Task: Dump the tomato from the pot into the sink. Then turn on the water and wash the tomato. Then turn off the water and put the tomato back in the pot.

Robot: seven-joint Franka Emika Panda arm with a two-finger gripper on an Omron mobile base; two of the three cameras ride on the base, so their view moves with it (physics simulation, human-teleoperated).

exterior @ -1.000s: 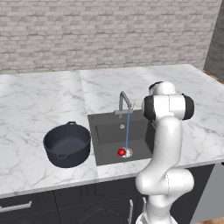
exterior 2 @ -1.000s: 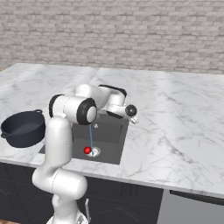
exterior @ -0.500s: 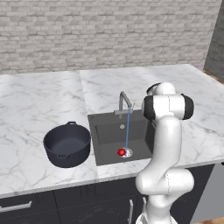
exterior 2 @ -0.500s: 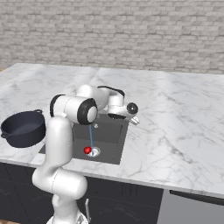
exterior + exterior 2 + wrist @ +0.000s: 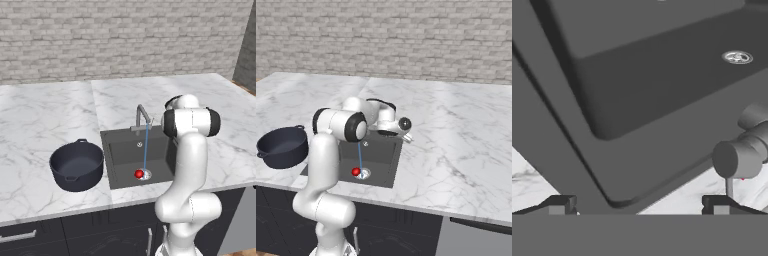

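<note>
The small red tomato [image 5: 138, 174] [image 5: 355, 172] lies on the floor of the dark sink [image 5: 117, 150] [image 5: 383, 165], next to the drain. A thin stream of water [image 5: 146, 150] [image 5: 360, 155] falls from the grey faucet [image 5: 142, 116] just beside it. On the counter left of the sink stands the dark pot [image 5: 77, 165] [image 5: 283, 146], upright with nothing in it. My gripper [image 5: 405, 136] [image 5: 639, 207] hovers over the sink's back right corner, open and holding nothing. The faucet's grey handle [image 5: 737, 157] sits just above my right fingertip [image 5: 719, 205].
White marble counter [image 5: 45, 115] runs wide on both sides of the sink, and a grey brick wall [image 5: 125, 35] stands behind it. Dark cabinet fronts [image 5: 75, 230] lie below the counter edge. A small round silver fitting [image 5: 737, 57] shows inside the basin.
The hand has shifted only slightly beside the faucet. The water runs as before, and the tomato and pot stay where they were.
</note>
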